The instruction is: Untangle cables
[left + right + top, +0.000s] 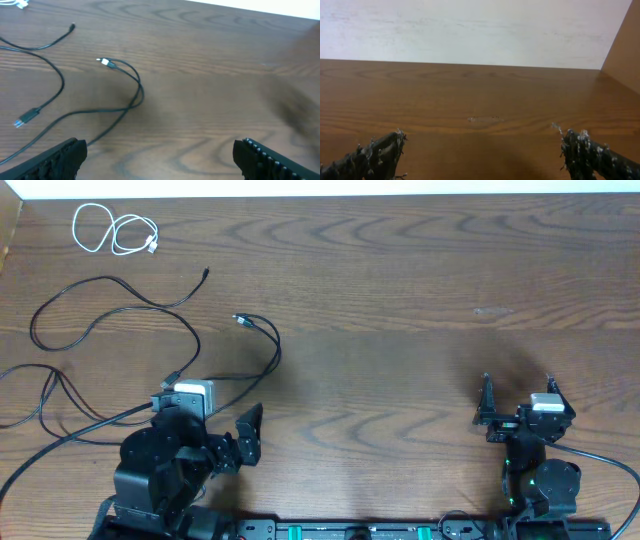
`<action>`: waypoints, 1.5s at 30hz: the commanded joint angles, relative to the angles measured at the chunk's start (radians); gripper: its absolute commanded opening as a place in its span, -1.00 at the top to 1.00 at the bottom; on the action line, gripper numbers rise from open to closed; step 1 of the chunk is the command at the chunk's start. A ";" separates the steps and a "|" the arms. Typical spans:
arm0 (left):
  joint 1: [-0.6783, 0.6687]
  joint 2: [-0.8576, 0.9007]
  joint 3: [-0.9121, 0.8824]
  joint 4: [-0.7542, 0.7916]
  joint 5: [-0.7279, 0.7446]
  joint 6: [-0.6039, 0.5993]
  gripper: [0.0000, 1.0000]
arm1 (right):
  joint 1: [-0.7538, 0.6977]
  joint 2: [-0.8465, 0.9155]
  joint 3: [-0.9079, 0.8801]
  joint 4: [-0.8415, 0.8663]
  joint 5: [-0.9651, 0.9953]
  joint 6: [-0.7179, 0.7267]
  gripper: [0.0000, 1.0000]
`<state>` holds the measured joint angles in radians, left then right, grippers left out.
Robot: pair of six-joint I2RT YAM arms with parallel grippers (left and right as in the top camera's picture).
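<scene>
The white cable (113, 230) already lies apart in the far left corner. The black cables (277, 350) cross one another on the left of the worktop (400, 280). Sorting looks part done. The next move calls for the left hand (207, 418) to lower and level out. It and the right hand (520, 395) are raised near the front edge, jaws wide, holding nothing.

a: what colours are in front of you?
b: your table (400, 280) is brown, with darker wavy grain. you've one white cable (112, 232), the black cables (141, 90), a silver-tipped plug (104, 62) and a blue-tipped plug (20, 121).
a: and your arms?
b: left gripper (160, 150) and right gripper (482, 150) are both black. your wall (470, 30) is white.
</scene>
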<state>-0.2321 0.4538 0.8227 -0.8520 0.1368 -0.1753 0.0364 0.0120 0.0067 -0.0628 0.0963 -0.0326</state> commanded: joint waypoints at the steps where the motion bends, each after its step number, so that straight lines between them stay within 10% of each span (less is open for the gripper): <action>1: 0.053 -0.036 -0.065 0.044 0.007 0.033 -0.97 | 0.005 -0.005 -0.001 -0.005 -0.001 0.017 -0.98; 19: 0.220 -0.370 -0.487 0.614 0.092 0.104 -0.97 | 0.005 -0.005 -0.001 -0.005 -0.001 0.017 -0.98; 45: 0.262 -0.453 -0.795 1.003 0.080 0.116 -0.97 | 0.005 -0.005 -0.001 -0.005 -0.001 0.017 -0.99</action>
<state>0.0246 0.0113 0.0586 0.1246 0.2157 -0.0765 0.0364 0.0120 0.0067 -0.0628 0.0963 -0.0322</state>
